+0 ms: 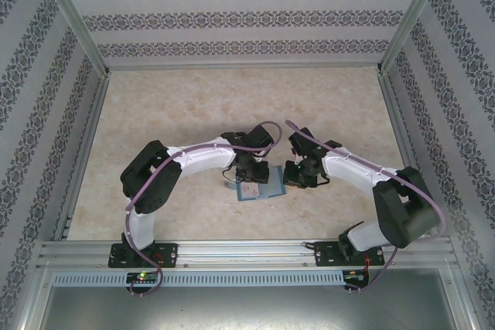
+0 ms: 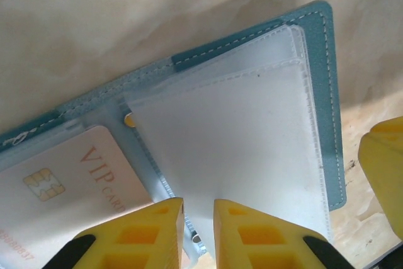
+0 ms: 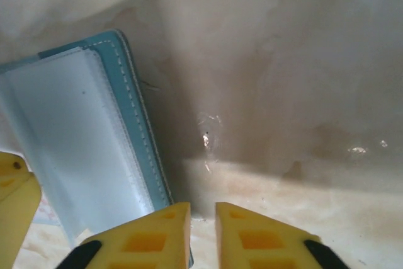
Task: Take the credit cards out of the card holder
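Left wrist: L jaws pinch clear sleeve (image 2: 239,137) of open holder (image 2: 330,92) on desk (image 2: 126,17); VIP card (image 2: 82,174) lower left. R jaws near-closed at holder edge, can't tell if gripping.

credit card (image 2: 75,181) in card holder (image 2: 322,92): gold "VIP CAR…" (last letters hidden)
its near left corner: digits, unreadable

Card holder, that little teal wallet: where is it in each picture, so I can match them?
Top external: card holder just below centre of the picture.
Left wrist: card holder open across most of the frame.
Right wrist: card holder at the left side.
Shared landmark: its teal stitched edge, on the holder's right side in both wrist views.
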You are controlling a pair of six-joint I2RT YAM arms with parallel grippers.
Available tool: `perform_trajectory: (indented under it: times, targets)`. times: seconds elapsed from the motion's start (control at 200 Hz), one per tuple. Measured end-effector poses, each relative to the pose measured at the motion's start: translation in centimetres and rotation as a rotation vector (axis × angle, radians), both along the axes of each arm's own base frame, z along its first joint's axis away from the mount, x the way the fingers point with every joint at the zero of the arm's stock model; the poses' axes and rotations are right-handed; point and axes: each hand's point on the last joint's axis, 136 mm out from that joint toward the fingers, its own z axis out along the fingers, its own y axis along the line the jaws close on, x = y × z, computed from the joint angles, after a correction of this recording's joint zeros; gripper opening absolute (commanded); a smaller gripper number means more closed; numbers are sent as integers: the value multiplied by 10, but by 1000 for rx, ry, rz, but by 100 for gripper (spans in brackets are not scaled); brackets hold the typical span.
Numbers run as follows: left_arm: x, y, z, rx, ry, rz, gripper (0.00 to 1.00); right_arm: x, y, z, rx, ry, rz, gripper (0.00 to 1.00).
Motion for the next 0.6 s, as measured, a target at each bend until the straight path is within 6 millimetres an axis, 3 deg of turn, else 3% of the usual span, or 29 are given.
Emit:
perform_trajectory:
  times: [0.36,0.6]
  targets:
    - [4,-10,-13,3,22,-20,15,-2,8,-23,10,26,14,6]
    - [6,-20,-17,-1,26,-34,14,-2,10,-24,9,29,-4,5]
